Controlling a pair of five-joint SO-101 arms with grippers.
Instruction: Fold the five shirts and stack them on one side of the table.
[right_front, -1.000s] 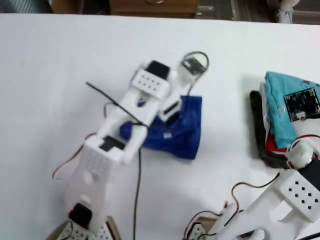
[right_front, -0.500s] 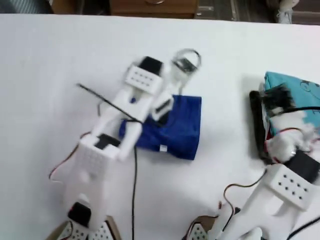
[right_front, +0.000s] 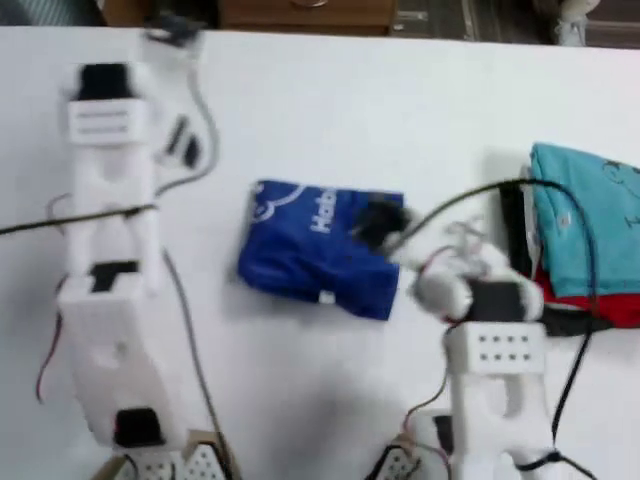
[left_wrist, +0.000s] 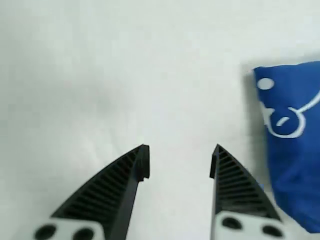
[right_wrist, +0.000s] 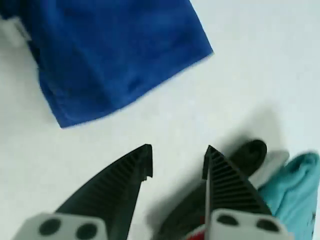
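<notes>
A folded blue shirt (right_front: 320, 250) with white print lies in the middle of the white table (right_front: 300, 100). At the right edge sits a stack of folded shirts (right_front: 580, 240), teal on top, red and black beneath. My left gripper (left_wrist: 179, 162) stands open over bare table, with the blue shirt (left_wrist: 292, 155) off to one side; in the high view that arm (right_front: 105, 200) is at the far left. My right gripper (right_wrist: 175, 162) is open between the blue shirt (right_wrist: 110, 55) and the stack (right_wrist: 290, 185), close to the shirt's right end in the high view (right_front: 380, 222).
Wooden furniture (right_front: 300, 12) stands beyond the table's far edge. Cables (right_front: 190, 330) trail from both arm bases along the near side. White table surface stretches across the back and the left.
The left arm has swung from over the blue shirt to the far left. The right arm has come from the stack toward the shirt's right end.
</notes>
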